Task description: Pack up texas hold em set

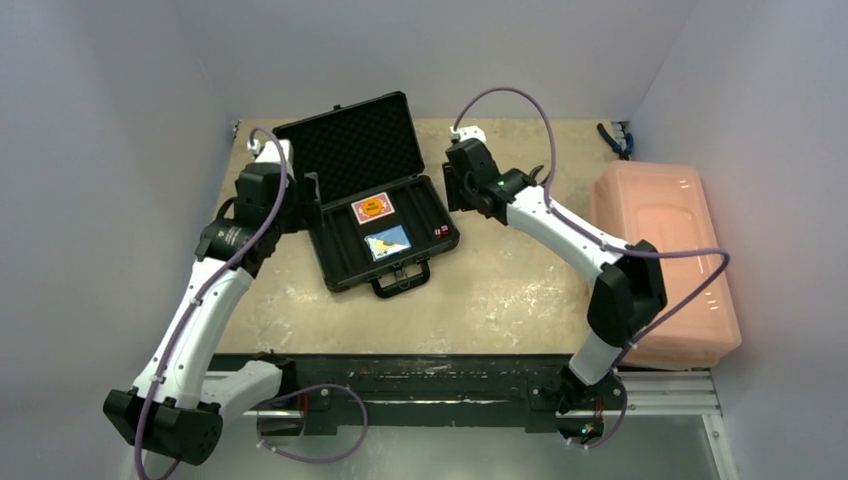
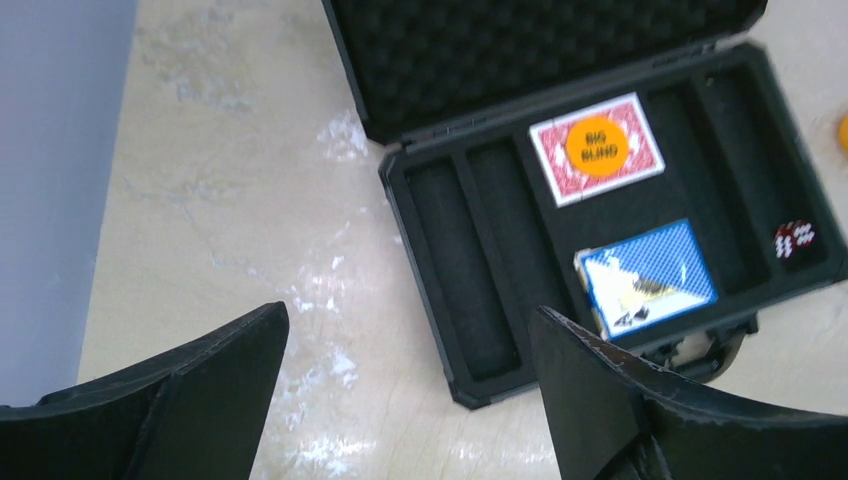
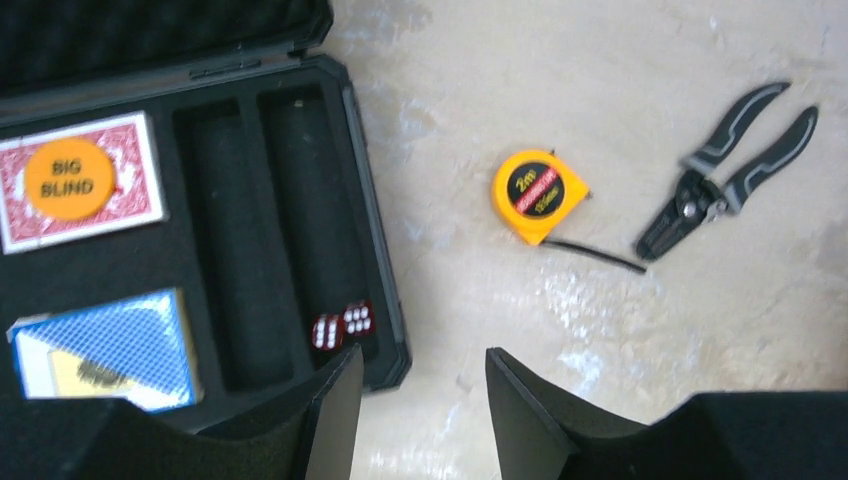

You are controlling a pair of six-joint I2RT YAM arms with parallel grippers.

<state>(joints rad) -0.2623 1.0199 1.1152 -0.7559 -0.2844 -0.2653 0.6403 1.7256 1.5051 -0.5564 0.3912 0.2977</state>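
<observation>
Looking down, we see the black briefcase [image 1: 345,150] lying open toward the table's [image 1: 500,290] far edge, left of centre. In its foam tray the red deck [image 2: 552,155] bears an orange disc [image 2: 597,147], the blue deck [image 2: 645,275] lies nearer the handle, and the red dice [image 3: 342,325] sit in the near right corner. Our left gripper [image 2: 410,312] hangs spread wide and empty; our right gripper [image 3: 422,352] stands parted, holding nothing.
</observation>
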